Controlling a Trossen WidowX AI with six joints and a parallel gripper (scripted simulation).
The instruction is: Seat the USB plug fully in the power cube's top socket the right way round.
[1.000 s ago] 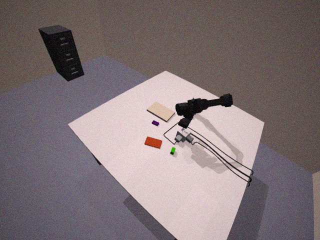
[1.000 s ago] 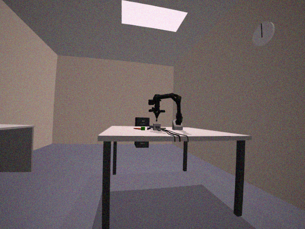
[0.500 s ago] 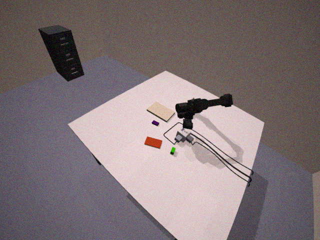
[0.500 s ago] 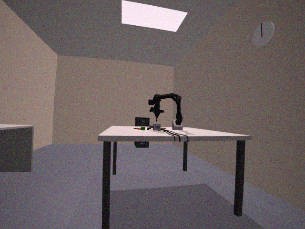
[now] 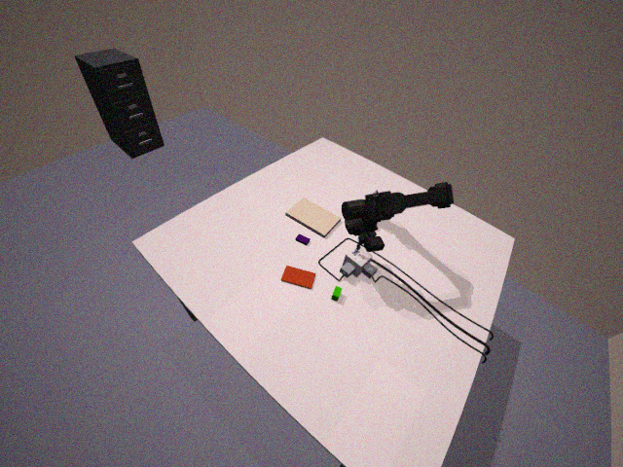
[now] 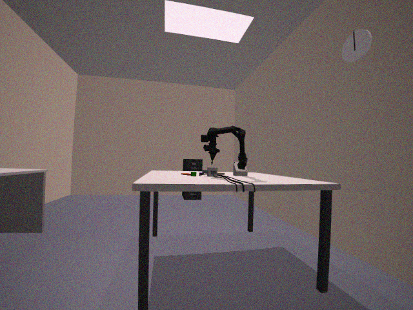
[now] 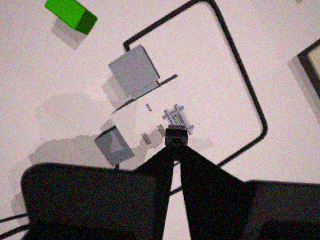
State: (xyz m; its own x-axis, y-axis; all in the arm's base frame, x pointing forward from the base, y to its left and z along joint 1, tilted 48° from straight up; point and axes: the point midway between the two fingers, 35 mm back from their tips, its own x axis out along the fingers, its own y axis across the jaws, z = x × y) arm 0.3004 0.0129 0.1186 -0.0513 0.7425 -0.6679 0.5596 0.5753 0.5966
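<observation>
The power cube (image 5: 359, 258) (image 6: 212, 172) (image 7: 151, 120) stands on the table with a white top and small dark slots. My gripper (image 5: 358, 245) (image 6: 211, 163) (image 7: 176, 152) points down over it, shut on the USB plug. The plug (image 7: 178, 118) shows as a small grey metallic piece at the fingertips, turned slightly askew in the wrist view. It is at or just above the cube's top; the fingers hide part of it, and I cannot tell how deep it sits or which way round it is.
Grey blocks (image 5: 348, 269) (image 7: 134, 71) are at the cube's sides. Black cables (image 5: 427, 302) (image 7: 242, 70) loop around it and run over the table edge. A green block (image 5: 336, 293) (image 7: 72, 14), red slab (image 5: 298, 276), purple block (image 5: 302, 239) and beige book (image 5: 312, 216) lie nearby.
</observation>
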